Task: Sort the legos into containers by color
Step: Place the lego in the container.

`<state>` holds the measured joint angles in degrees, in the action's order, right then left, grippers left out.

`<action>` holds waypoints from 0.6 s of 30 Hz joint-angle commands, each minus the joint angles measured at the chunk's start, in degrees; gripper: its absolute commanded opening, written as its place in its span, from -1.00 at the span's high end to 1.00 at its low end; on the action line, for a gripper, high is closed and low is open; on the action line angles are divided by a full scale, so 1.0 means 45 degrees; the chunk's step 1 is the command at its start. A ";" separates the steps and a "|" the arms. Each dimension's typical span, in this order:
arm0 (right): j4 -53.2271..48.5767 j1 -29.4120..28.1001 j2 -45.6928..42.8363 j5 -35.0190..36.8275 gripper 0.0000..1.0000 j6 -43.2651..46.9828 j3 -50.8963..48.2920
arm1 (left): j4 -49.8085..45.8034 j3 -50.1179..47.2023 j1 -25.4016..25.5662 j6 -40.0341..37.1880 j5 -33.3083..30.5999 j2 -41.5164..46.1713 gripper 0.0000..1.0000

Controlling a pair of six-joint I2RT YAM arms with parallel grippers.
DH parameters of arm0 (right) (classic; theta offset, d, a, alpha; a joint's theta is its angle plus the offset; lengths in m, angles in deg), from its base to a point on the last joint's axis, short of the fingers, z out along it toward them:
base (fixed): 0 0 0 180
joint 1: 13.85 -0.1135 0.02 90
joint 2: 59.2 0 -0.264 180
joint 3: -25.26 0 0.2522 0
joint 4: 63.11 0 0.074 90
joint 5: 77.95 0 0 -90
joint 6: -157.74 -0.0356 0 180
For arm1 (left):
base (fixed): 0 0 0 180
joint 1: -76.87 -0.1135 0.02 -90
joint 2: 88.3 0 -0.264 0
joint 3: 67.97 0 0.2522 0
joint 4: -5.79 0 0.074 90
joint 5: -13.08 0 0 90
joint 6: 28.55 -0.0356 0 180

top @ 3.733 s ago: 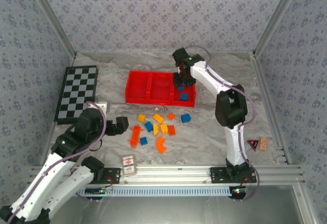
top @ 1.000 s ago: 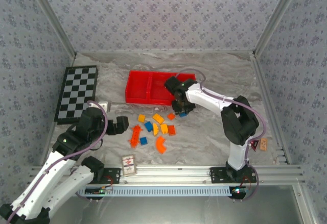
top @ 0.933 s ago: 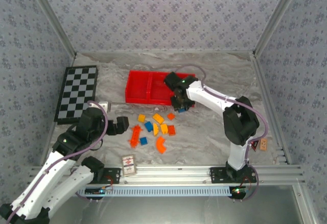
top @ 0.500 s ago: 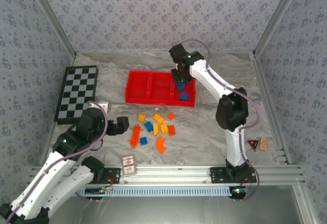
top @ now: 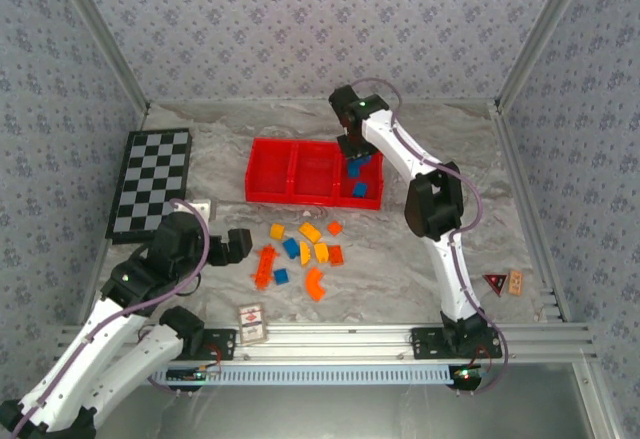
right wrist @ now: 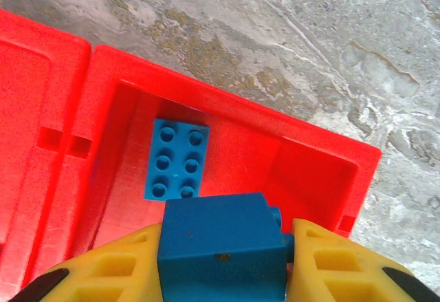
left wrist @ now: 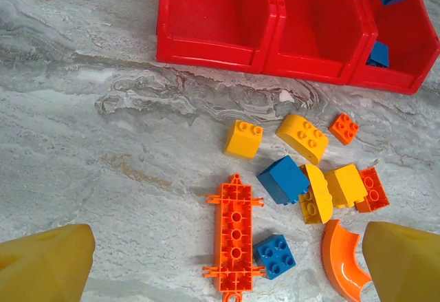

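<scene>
R pincer point(right wrist: 223, 264): pinching a blue brick point(right wrist: 220, 236) by its sides, both fingers pressed on it. The brick hangs over the right-hand compartment of the red tray point(right wrist: 313, 178), the 3 o'c end in the top view. So the drop spot lies straight under me, not off to a side. My guess: next move is just to let go, no sideways shift needed.

A second blue brick point(right wrist: 175, 159) lies flat in that same compartment, approx 11 o'c from mine, studs up, long axis 12–6. It's apart from mine w/ bare floor toward 1–2 o'c, so a bounce off it looks unlikely, tho possible.

L pincer point(top: 238, 245): spread wide, holding nothing, high over the desk point(top: 220, 154) at 9 o'c of the loose pile. L is the nearer arm for those leftovers. The long orange brick point(left wrist: 235, 233) has its axis 12–6 in the L wrist view, w/ a blue cube point(left wrist: 283, 178) at 1 o'c of it and a small blue brick point(left wrist: 276, 255) at 4 o'c.

Writing: none readable. The card point(top: 251, 321) by the near rail has a red mark, too small to read. No brand legible on any studs.
</scene>
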<state>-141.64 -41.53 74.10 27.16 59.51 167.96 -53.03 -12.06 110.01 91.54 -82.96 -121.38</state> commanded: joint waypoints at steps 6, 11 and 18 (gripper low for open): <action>-0.0590 -0.0110 0.0261 0.1094 0.25 0.0422 0.0047 | -0.0064 -0.0031 0.0076 0.0072 -0.0158 0.0086 -0.99; -0.0658 -0.0252 0.0104 0.1191 0.11 0.0424 -0.0043 | -0.0043 -0.0031 0.0075 0.0072 -0.0119 0.0091 -0.99; -0.0797 -0.0428 -0.0316 0.1232 -0.04 0.0279 -0.0408 | -0.0045 -0.0031 0.0075 0.0072 -0.0073 0.0105 -0.99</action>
<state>-142.95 -42.95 74.10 31.18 60.93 167.24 -53.03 -12.06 110.01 91.54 -82.96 -121.38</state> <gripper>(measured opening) 0.514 0.997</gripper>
